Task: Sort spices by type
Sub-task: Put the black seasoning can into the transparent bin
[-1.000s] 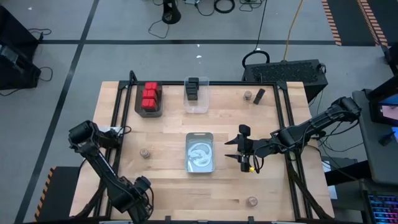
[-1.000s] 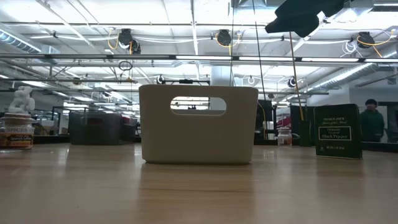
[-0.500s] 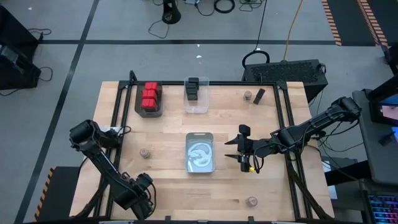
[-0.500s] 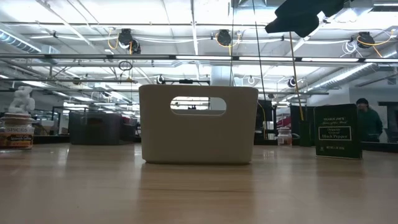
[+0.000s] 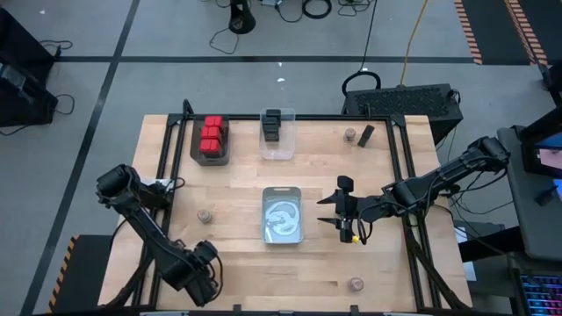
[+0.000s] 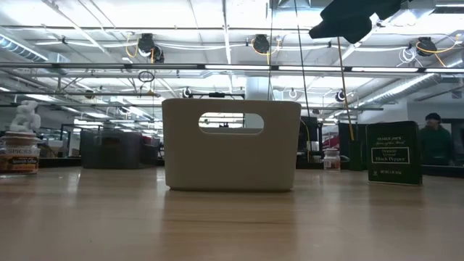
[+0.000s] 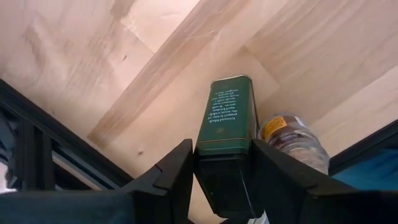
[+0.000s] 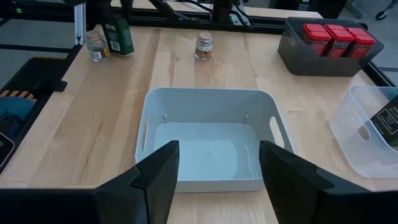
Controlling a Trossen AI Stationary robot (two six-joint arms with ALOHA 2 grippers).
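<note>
My left gripper (image 7: 221, 149) is at the table's near left corner (image 5: 200, 274), pointing down and shut on a dark green-black spice tin (image 7: 227, 112). A brown-topped jar (image 7: 292, 134) stands right beside the tin. My right gripper (image 8: 217, 186) hangs open and empty just right of the white bin (image 5: 283, 215). Red boxes (image 5: 212, 139) fill a dark bin at the far left. Black boxes (image 5: 272, 125) sit in the clear bin (image 5: 279, 147). Loose on the wood are a jar (image 5: 204, 215), a jar (image 5: 356, 283), and a jar (image 5: 349, 134) with a black box (image 5: 366, 134). My left gripper pinches the tin's upper end (image 7: 206, 142) between its two fingers, one on each broad side. The fingers come from above, pointing down along the upright tin. Whether its bottom (image 7: 231, 82) still rests on the table, I cannot tell.
The white bin (image 8: 205, 99) is empty. A black frame rail (image 7: 37, 155) runs along the table edge close to my left gripper. In the low view a person (image 6: 435, 141) shows far behind the table.
My left hand has shifted a little toward the table's far edge at the near left corner. My right arm has kept still.
</note>
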